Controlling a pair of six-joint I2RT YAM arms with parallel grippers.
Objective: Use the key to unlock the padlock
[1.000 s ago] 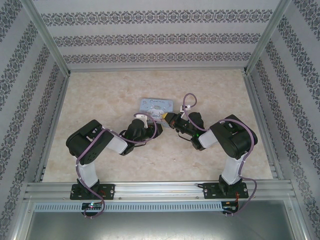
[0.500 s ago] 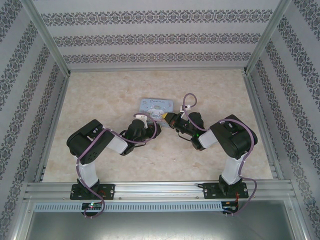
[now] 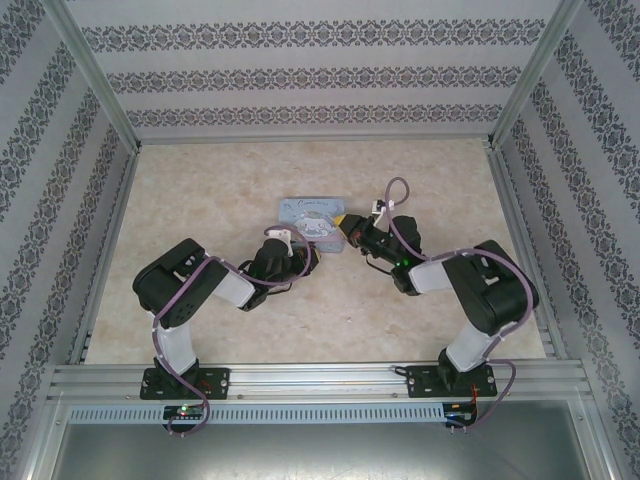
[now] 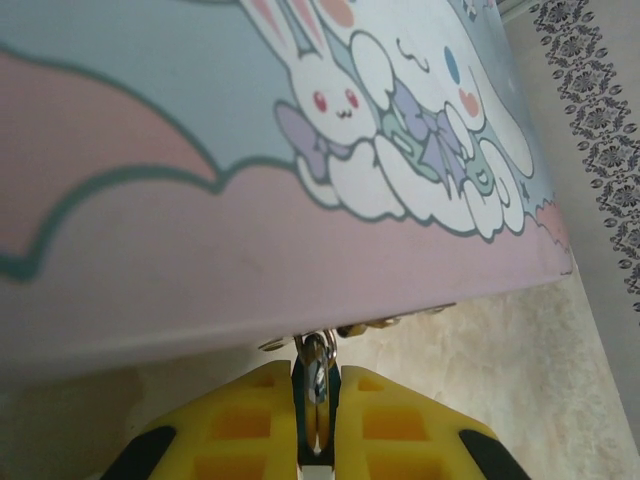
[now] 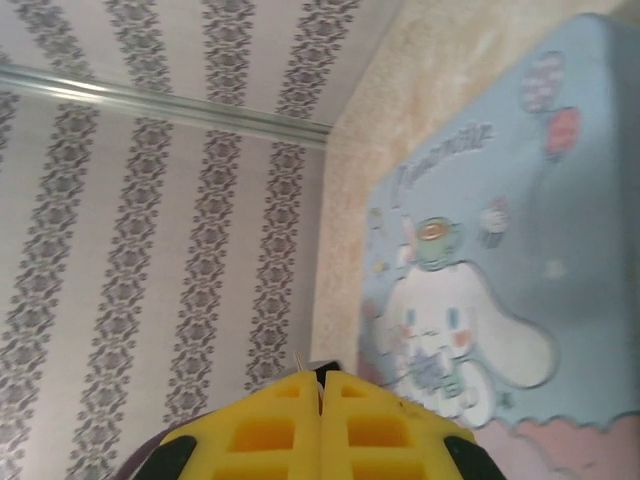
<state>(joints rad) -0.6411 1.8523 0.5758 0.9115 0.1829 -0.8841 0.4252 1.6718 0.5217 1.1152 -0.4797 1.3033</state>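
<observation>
Left tool (image 4: 316, 368): closed down on the padlock (image 4: 317, 395), which is pinched edge-on between the yellow pads.
Padlock: held at the near edge of the tin (image 4: 300, 200); its thin metal loop is seen just above the pads, and brassy glints are seen beside it under the tin's rim.
Right tool (image 5: 321, 378): pads pressed together, placed at the right end of the tin.
Key: a faint sliver is seen at the right tool's tips; whether it is the key cannot be told.
Tin: light blue, cartoon-printed, laid flat on the surface (image 3: 430, 180) between the two tools.
</observation>
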